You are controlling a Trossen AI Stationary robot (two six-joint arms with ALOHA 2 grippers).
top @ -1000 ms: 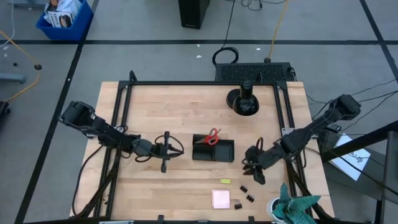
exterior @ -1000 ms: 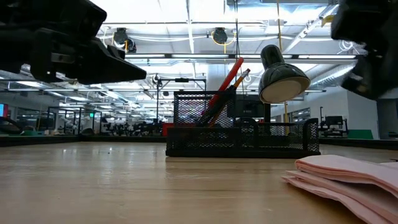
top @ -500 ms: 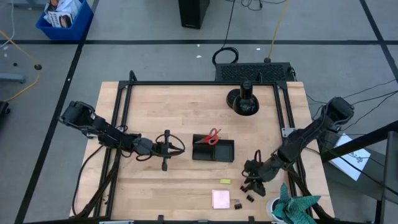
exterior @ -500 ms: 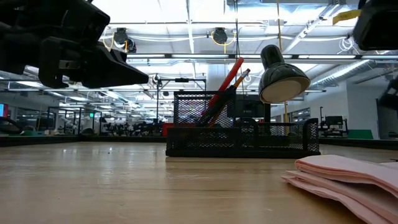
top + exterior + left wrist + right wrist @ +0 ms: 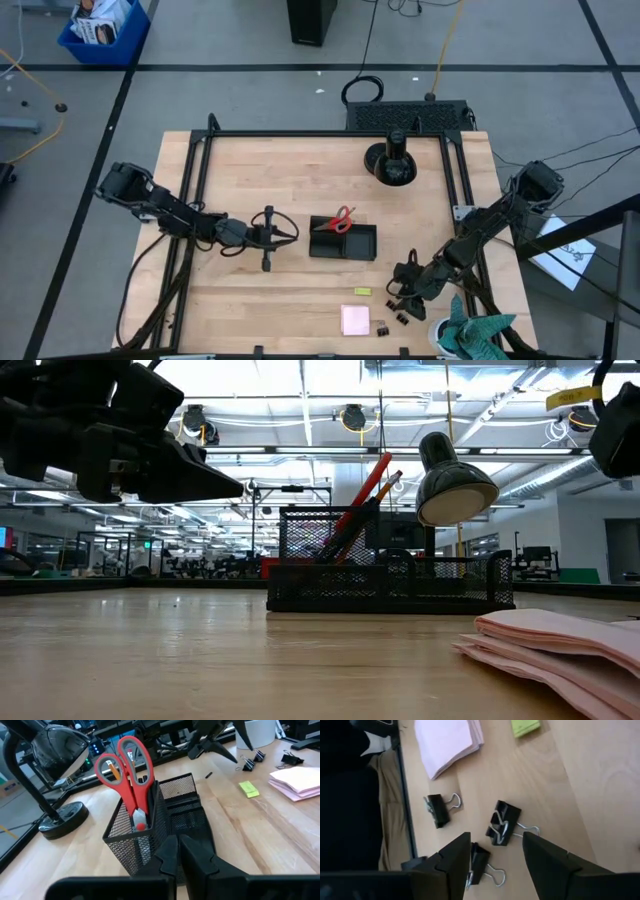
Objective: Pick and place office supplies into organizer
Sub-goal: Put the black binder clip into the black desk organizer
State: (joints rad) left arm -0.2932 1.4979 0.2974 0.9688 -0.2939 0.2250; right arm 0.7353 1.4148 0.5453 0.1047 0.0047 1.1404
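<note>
Hovering low over the worktop (image 5: 300, 170) near its front right corner, the right hand (image 5: 496, 851) is keeping its fingers partly open and holding nothing. One binder clip (image 5: 503, 826) is lying almost directly between the fingertips, just ahead of them, its wire handle pointing off to one side. A second clip (image 5: 481, 864) is sitting close against one finger, and a third clip (image 5: 439, 808) is lying a little apart, towards the pink sticky notes (image 5: 450, 741). The green sticky-note pad is resting farther out. The right arm is clearly the nearer one to these clips. The organizer (image 5: 343, 240) is standing mid-worktop, well apart from the clips, with the red scissors (image 5: 126, 775) upright in its cup. The left hand (image 5: 179, 851), pinched shut and empty, is waiting just beside the organizer's other side.
</note>
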